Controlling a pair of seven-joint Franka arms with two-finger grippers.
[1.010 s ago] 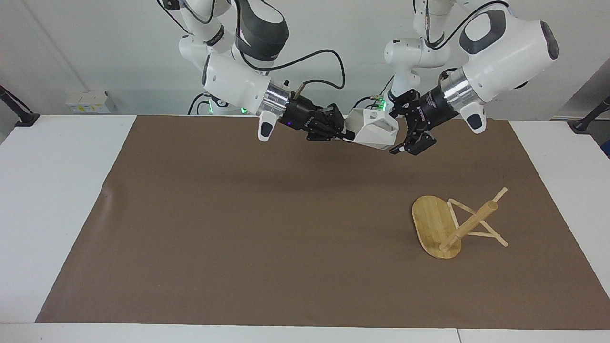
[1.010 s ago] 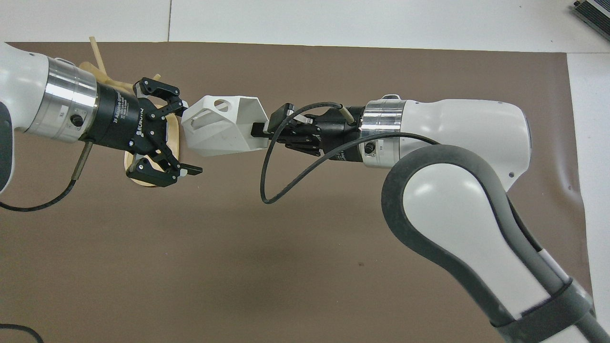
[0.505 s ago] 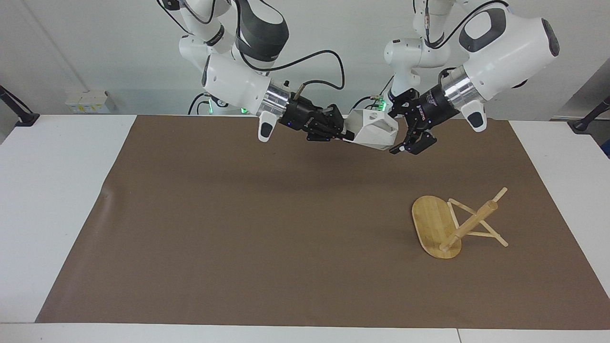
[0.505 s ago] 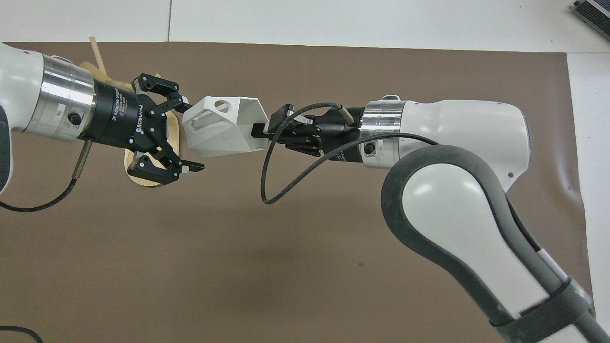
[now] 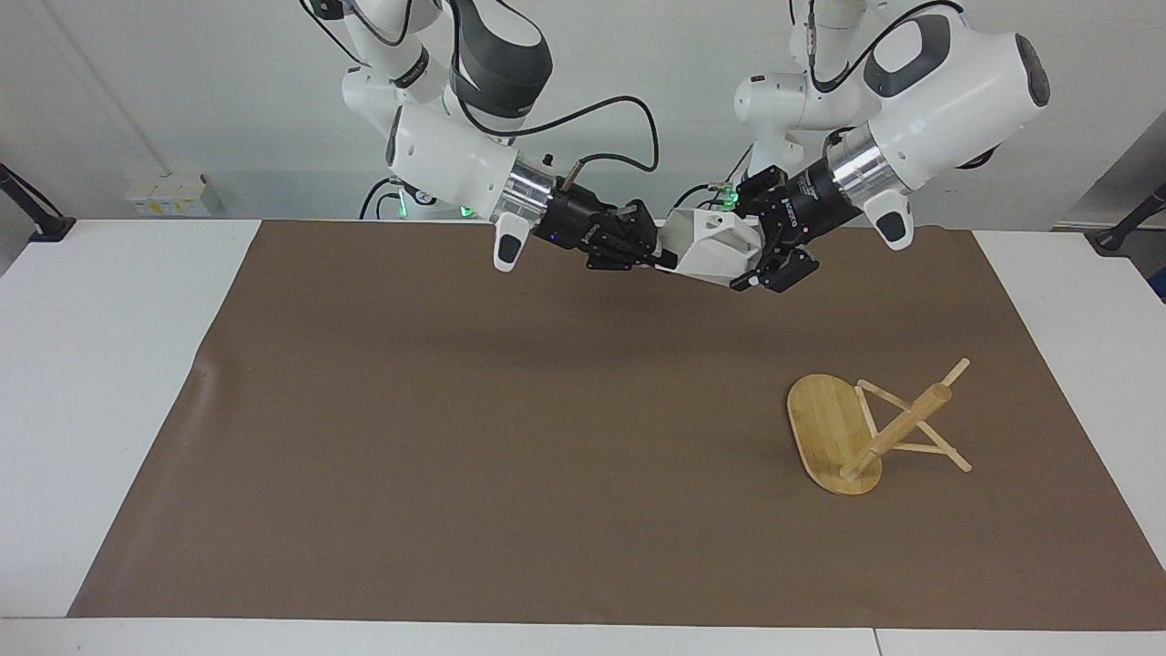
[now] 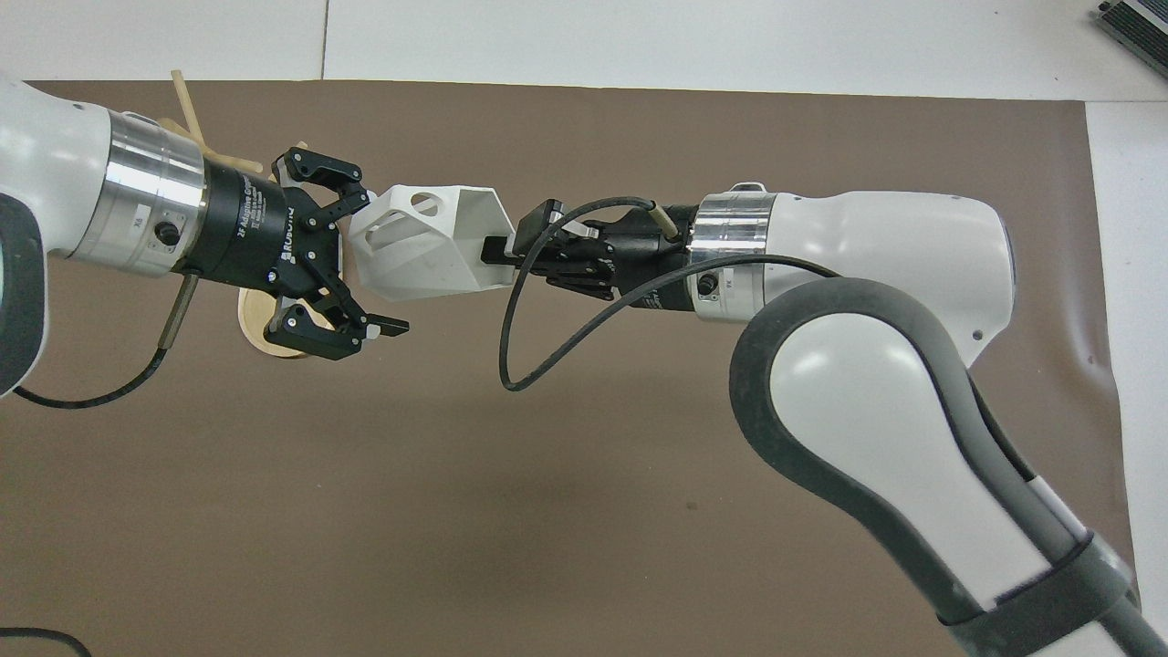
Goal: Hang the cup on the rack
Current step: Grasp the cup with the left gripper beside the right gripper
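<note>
Left pincer [image 5: 761, 264] now advanced with splayed fingers around the white faceted cup [image 5: 715, 248], held aloft, clenched in right pincer [image 5: 658, 256]. Handover imminent; bamboo rack [image 5: 861, 430] standing upright on the desk below.

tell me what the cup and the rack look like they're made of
Cup: matte white with flat facets and sharp edges and no shine; probably plastic, perhaps printed, though unglazed ceramic is possible.
Rack: pale wood with fine straight striping on the base, likely bamboo, satin finish.

Overhead: rack [image 6: 265, 315] mostly hidden under left hand [image 6: 370, 260]; right arm [image 6: 912, 383] cut off by frame edge.
</note>
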